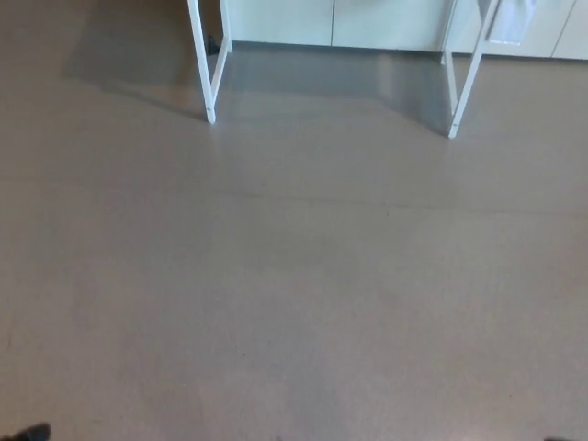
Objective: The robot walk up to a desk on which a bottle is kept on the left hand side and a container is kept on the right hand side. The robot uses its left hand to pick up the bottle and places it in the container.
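Smooth grey-brown floor (294, 294), slender white desk legs (209, 83).

Office-like room, bare grey-brown floor (294, 276), white desk legs (209, 64), pale cabinet fronts (367, 23) behind

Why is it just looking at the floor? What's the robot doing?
Nothing is being handled yet. The head camera looks down at a bare brownish floor, and the white legs of a desk show at the top, ahead of the robot. The desk's top, the bottle and the container are out of view. Barely a fingertip of the robot's hands shows, so the pick-up has not begun.
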### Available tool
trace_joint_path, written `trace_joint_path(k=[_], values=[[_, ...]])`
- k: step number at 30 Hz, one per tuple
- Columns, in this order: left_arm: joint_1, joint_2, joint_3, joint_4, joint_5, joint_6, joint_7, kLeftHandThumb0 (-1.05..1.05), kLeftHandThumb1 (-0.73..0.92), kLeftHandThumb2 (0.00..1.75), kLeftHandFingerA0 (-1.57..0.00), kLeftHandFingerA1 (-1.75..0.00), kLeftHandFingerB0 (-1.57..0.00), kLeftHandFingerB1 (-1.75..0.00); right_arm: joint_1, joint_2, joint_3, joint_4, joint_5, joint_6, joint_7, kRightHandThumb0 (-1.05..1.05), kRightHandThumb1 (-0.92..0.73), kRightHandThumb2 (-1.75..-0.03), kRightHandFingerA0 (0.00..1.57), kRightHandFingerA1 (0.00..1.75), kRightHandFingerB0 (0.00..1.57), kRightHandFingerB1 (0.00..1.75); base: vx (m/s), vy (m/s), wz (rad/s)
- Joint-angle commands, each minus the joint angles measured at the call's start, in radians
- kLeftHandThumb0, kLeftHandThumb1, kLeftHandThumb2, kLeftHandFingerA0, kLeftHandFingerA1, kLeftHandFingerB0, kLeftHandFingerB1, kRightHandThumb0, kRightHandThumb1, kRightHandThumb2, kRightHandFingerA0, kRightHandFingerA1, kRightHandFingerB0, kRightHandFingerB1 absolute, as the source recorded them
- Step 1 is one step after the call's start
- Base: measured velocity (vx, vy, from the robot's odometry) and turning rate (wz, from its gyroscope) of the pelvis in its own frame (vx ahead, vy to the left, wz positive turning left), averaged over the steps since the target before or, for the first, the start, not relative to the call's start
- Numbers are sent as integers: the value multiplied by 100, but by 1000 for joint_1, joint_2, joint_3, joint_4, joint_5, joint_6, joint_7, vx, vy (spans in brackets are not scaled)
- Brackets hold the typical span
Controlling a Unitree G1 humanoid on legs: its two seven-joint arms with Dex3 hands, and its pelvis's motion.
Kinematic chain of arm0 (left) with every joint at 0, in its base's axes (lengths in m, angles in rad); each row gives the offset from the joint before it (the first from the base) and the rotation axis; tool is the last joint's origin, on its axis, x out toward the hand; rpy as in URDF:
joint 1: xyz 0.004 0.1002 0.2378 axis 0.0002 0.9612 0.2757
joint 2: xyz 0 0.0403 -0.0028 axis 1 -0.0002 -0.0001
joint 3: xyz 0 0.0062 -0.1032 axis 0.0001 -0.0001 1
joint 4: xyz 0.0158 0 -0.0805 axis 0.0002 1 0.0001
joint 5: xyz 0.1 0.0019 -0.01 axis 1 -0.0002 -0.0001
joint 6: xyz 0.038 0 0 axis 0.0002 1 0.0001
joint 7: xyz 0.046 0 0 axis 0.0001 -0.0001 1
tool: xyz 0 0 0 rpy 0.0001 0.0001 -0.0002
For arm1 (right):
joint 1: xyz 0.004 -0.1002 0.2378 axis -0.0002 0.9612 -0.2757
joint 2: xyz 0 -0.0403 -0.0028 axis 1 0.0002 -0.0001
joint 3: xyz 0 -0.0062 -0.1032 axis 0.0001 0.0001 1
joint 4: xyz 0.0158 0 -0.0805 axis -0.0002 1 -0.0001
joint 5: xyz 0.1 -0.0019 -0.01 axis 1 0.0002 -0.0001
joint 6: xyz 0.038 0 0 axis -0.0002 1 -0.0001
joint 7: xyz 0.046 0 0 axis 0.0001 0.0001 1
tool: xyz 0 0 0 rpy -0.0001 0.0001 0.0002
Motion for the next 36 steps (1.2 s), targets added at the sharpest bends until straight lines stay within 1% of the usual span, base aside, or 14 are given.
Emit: trace_joint_path(k=[1,9,12,15,16,19,22,23,24,26,27,33,34,36], values=[[23,-36,193,-278,-443,265,-166,-13,46,93,-36,-60,-15,-49,52,37,-185,-304,416,180,164,-50,-34,-74,64,60,50,52,184,-202,11],[23,-34,212,-260,-426,288,-197,-15,46,91,-35,-59,-14,-49,73,67,-200,-268,390,147,193,-53,-35,-77,59,61,45,52,234,-248,10],[38,-52,213,-281,-434,336,-182,-14,48,93,-34,-59,-13,-48,85,66,-213,-261,388,152,199,-50,-47,-55,61,51,51,40,189,-61,-7],[31,-60,208,-281,-421,335,-176,-13,46,91,-34,-59,-15,-49,63,56,-221,-246,389,166,197,-57,-36,-78,56,61,44,53,227,2,-11],[29,-58,207,-282,-416,335,-174,-13,45,91,-35,-59,-14,-49,58,59,-224,-241,390,167,194,-51,-45,-54,63,51,50,40,261,94,-11],[36,-48,209,-300,-417,351,-182,-14,47,93,-31,-58,-11,-48,68,75,-239,-235,402,161,198,-57,-35,-77,57,60,45,53,275,150,-9],[51,-42,215,-306,-423,369,-195,-15,48,93,-31,-58,-12,-48,93,76,-242,-244,397,157,213,-53,-46,-55,63,51,50,40,370,300,-21],[50,-42,215,-306,-422,368,-193,-15,48,93,-32,-58,-13,-48,94,76,-242,-247,398,159,214,-56,-35,-79,57,61,42,53,384,327,3],[48,-43,215,-304,-419,366,-189,-14,46,91,-33,-58,-14,-49,95,76,-242,-249,400,162,216,-54,-47,-55,60,51,49,40,384,327,2],[45,-46,218,-302,-417,369,-181,-14,45,91,-35,-59,-16,-49,94,75,-243,-251,408,168,221,-54,-47,-54,61,51,49,40,326,65,6],[44,-47,219,-307,-418,375,-172,-14,44,90,-35,-59,-17,-50,95,76,-245,-255,413,172,221,-59,-36,-78,56,61,42,52,324,24,10],[64,-33,221,-311,-420,375,-197,-15,46,91,-35,-59,-17,-50,113,82,-242,-257,421,172,229,-55,-36,-78,56,62,44,53,342,-99,19],[64,-33,220,-310,-419,376,-197,-18,66,59,-44,-43,-31,-31,111,81,-242,-250,420,165,234,-52,-46,-54,62,53,50,41,484,-202,27],[66,-36,218,-308,-418,378,-198,-18,66,59,-44,-43,-32,-31,112,78,-245,-240,421,158,242,-53,-46,-54,63,53,51,42,405,-372,24]])
